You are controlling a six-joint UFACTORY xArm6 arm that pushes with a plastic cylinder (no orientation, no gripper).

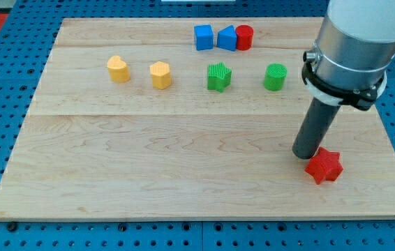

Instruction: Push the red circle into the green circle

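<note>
My tip (305, 155) sits low on the board's (183, 174) right side, bare rod, nothing to clench or grasp, just touching or just beside the red star (324, 166), which lies at its lower right. Red circle (245, 37) is well apart, up and left of the tip near the board's top edge, touching the blue triangle (227, 38) on its left; blue cube (203, 37) just left of that. Green circle (275, 77) is up and slightly left of the tip, below and right of the red circle, apart from it. Green star (219, 77) further left in the same row, then a yellow block (160, 74), hexagon-like, and another yellow block (118, 69), shape unclear, furthest left of the tip.
</note>
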